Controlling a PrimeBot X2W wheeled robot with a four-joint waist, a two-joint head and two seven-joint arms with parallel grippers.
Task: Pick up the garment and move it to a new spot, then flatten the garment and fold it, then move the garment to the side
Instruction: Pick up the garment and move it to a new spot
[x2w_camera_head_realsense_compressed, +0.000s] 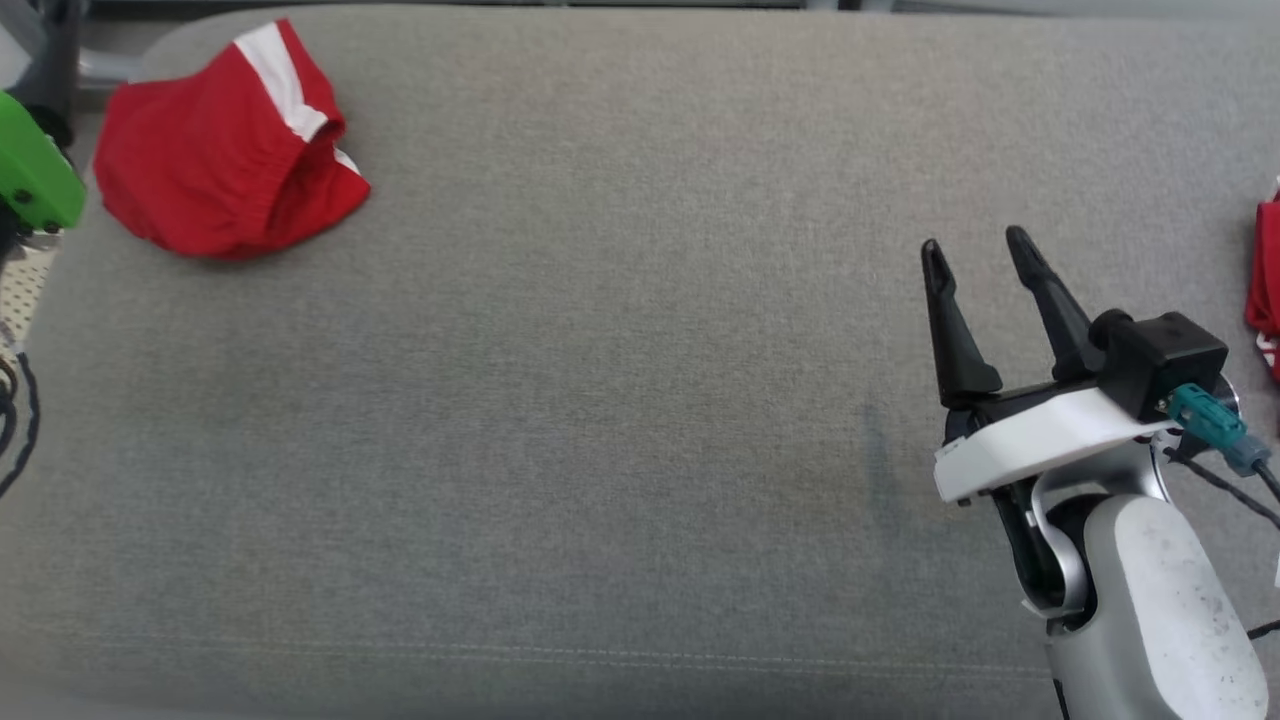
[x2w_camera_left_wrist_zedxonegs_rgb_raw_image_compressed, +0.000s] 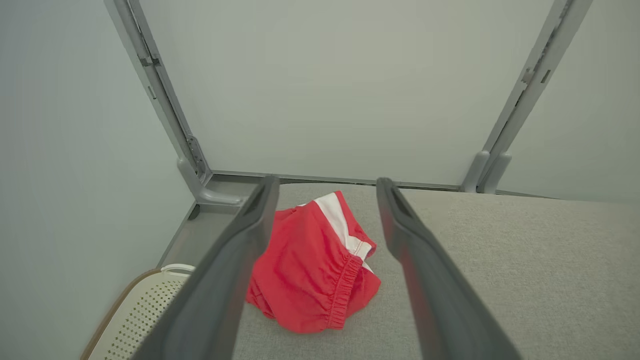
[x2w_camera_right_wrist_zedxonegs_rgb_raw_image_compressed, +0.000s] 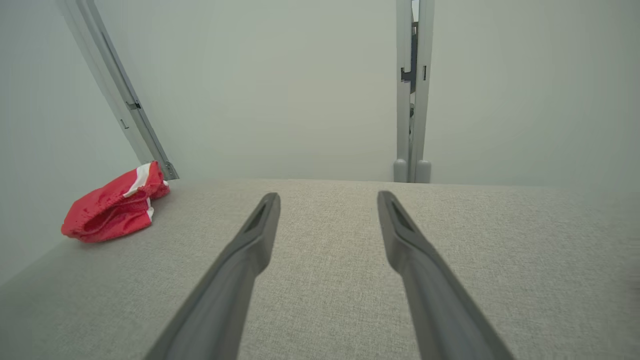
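Observation:
The garment (x2w_camera_head_realsense_compressed: 220, 150) is a pair of red shorts with a white side stripe, crumpled in a heap at the far left corner of the grey padded table (x2w_camera_head_realsense_compressed: 600, 400). In the left wrist view the garment (x2w_camera_left_wrist_zedxonegs_rgb_raw_image_compressed: 310, 270) lies on the table ahead of my left gripper (x2w_camera_left_wrist_zedxonegs_rgb_raw_image_compressed: 327, 181), seen between its two spread fingers; the gripper is open and holds nothing. My right gripper (x2w_camera_head_realsense_compressed: 975, 242) hovers over the table's right part, far from the garment, open and empty. From the right wrist, the garment (x2w_camera_right_wrist_zedxonegs_rgb_raw_image_compressed: 112, 210) is far off to the left of the right gripper (x2w_camera_right_wrist_zedxonegs_rgb_raw_image_compressed: 328, 196).
A second piece of red cloth (x2w_camera_head_realsense_compressed: 1266, 290) pokes in at the right edge. A green part (x2w_camera_head_realsense_compressed: 35, 175) and a white perforated basket (x2w_camera_left_wrist_zedxonegs_rgb_raw_image_compressed: 135, 315) sit beside the table's left edge. Grey frame posts (x2w_camera_right_wrist_zedxonegs_rgb_raw_image_compressed: 412, 100) and pale walls close the back.

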